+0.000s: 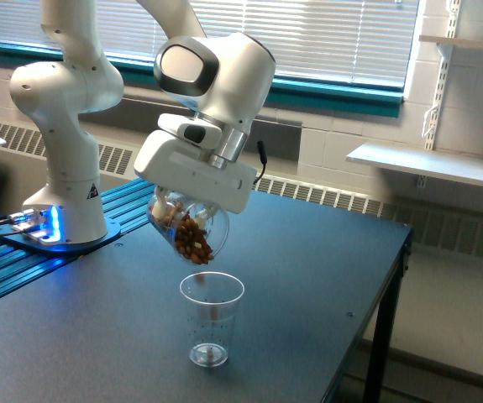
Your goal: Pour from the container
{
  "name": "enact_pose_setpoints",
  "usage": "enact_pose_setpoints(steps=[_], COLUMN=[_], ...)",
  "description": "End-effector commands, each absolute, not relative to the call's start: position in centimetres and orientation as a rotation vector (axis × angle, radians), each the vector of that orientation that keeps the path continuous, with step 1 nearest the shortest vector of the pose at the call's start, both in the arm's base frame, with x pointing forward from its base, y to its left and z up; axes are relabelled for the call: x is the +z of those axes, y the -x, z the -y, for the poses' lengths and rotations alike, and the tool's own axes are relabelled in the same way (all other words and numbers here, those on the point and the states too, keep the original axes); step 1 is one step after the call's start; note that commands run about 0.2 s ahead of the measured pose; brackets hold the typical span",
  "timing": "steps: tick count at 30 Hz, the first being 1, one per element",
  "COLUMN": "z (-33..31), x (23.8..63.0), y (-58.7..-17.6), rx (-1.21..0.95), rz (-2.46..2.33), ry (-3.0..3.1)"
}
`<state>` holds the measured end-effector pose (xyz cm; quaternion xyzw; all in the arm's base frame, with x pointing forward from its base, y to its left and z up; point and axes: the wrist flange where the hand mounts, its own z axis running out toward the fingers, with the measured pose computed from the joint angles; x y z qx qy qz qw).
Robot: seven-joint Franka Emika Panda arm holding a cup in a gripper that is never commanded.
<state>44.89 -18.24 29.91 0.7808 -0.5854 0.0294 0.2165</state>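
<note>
Exterior view: gripper (pixel 176 204) clamped on the container (pixel 187 229), tilted steeply mouth-down just above the smaller cup (pixel 211 319) on the table (pixel 325 277). Brown pieces crowd the mouth; pour looks just starting, cup nearly empty, most left.

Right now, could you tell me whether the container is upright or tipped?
Tipped. The container in the gripper slants mouth-down above the cup, brown pieces gathered at its lower rim.

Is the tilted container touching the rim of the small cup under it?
Apart. The exterior view shows dark table between the container mouth and the small cup rim; the container hangs tilted above it.
</note>
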Motion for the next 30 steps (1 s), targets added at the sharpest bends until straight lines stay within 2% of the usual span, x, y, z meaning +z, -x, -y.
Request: enact_pose_setpoints(steps=[1, 5, 26, 30], z=[18.6, 17.4, 19.5, 19.6], x=[36.2, 37.0, 50.1, 50.3], y=[-46.6, -46.9, -49.7, -49.8], rx=[0.153, 0.081, 0.168, 0.172], rz=[1.630, 1.512, 1.629, 1.637], ry=[-2.196, -2.283, -2.155, -2.155])
